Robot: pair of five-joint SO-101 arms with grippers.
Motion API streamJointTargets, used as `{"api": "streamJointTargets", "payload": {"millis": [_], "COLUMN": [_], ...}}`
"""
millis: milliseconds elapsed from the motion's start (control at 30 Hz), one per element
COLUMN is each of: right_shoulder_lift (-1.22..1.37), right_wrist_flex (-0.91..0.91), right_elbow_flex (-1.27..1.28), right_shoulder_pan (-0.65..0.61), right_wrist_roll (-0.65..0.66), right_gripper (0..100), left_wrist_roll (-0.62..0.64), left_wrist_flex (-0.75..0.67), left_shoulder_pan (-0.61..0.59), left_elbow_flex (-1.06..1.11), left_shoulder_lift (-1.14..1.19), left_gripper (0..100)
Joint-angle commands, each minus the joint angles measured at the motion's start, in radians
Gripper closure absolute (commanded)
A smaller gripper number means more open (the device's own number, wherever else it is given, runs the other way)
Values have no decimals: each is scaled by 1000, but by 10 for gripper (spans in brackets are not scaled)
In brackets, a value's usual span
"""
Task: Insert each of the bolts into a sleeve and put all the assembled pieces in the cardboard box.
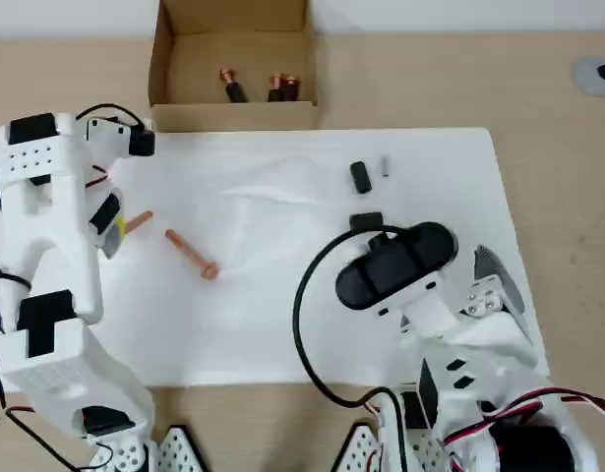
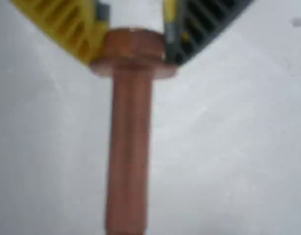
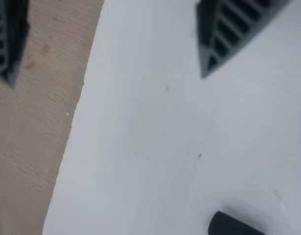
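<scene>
My left gripper (image 2: 133,34) is shut on the head of a copper bolt (image 2: 128,147), yellow finger (image 2: 67,24) on one side and black finger (image 2: 209,19) on the other. In the high view this gripper (image 1: 118,225) hangs over the left of the white mat (image 1: 282,324) with the bolt (image 1: 138,222) sticking out. A second copper bolt (image 1: 191,253) lies loose on the mat. One black sleeve (image 1: 360,177) lies at the far middle, another (image 1: 366,220) beside the right arm. My right gripper (image 1: 494,282) stands open at the mat's right edge. The right wrist view shows a black sleeve's end (image 3: 233,226).
The cardboard box (image 1: 164,69) stands beyond the mat's far left corner and holds assembled pieces (image 1: 231,87) (image 1: 283,88). A small grey piece (image 1: 385,166) lies near the far sleeve. The right arm's black cable (image 1: 302,315) loops over the mat. Bare wooden table (image 3: 33,147) borders the mat.
</scene>
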Motion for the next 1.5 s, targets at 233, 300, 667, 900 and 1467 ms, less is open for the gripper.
{"api": "streamJointTargets", "payload": {"millis": [233, 300, 667, 900, 1467], "right_shoulder_lift": [1, 2, 7, 8, 10], "right_wrist_flex": [-15, -15, -21, -21, -80], "right_elbow_flex": [-1, -1, 2, 41, 117], "right_shoulder_pan": [16, 16, 15, 16, 16], "right_wrist_roll": [12, 12, 12, 12, 6], "right_gripper": [716, 716, 716, 716, 717], "left_wrist_roll": [-252, -279, -508, -744, -620], "left_wrist_flex": [15, 15, 17, 12, -235], "left_shoulder_pan": [-147, -155, -150, -106, -87], "left_elbow_flex": [-199, -206, -163, 14, -94], "left_shoulder_lift": [-5, -5, -12, 4, 297], "left_gripper": [987, 987, 990, 988, 796]}}
